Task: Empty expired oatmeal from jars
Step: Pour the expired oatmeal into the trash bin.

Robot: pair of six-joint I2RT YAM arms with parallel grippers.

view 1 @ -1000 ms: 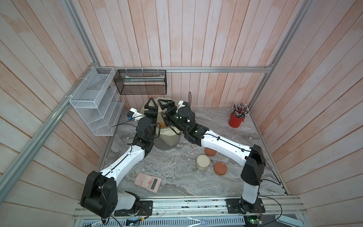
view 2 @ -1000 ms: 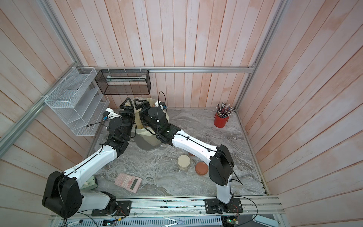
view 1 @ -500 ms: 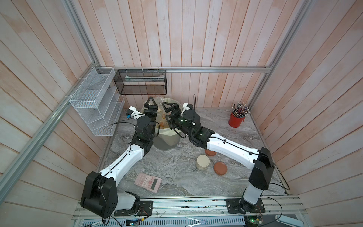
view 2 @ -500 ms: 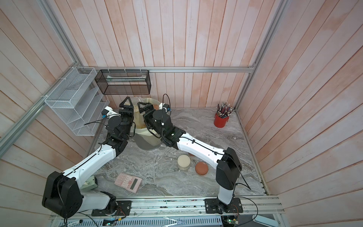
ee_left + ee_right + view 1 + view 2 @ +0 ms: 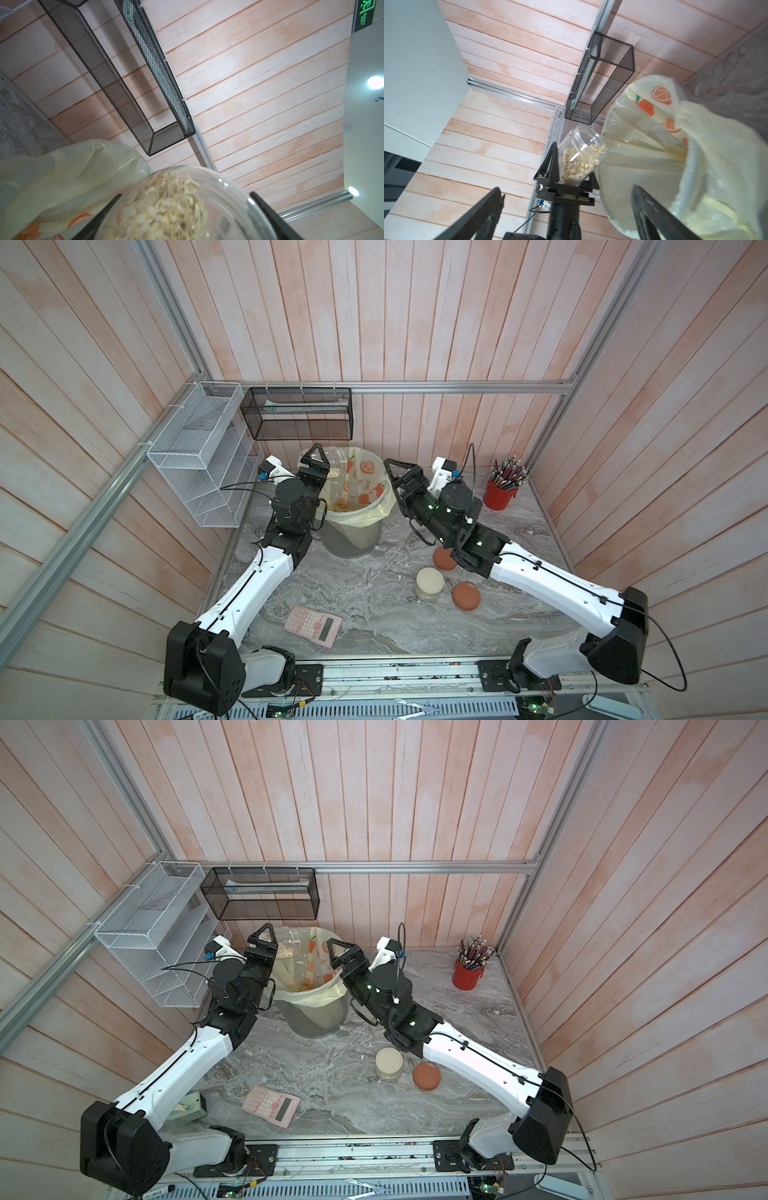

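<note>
**Step in hand: pouring.** The left gripper (image 5: 572, 168) is clamped on the small clear round plastic jar (image 5: 581, 145), with one finger on each side of its base end. The jar is tilted, mouth toward the grey bin with the cream orange-print liner (image 5: 368, 472). The pale flaky oatmeal (image 5: 576, 164) lies banked along the lower wall up to the neck. Most of it appears not yet discharged.

1. Check that the mouth is inside the liner rim. In both top views it sits near the rim on the left arm's side, so shift it toward the centre before you tip further.
2. Roll the wrist gradually until the mouth points down. The flakes will probably release in a clump.
3. Do not tighten the grip, because the thin wall may flex.
4. Hold the jar inverted until no flakes show through the wall.

The right gripper (image 5: 401, 475) stands beside the bin, fingers wide apart and empty. Leave it clear of the liner. The cream-lidded jar (image 5: 429, 583) stands closed on the marble tabletop (image 5: 374, 614).
</note>
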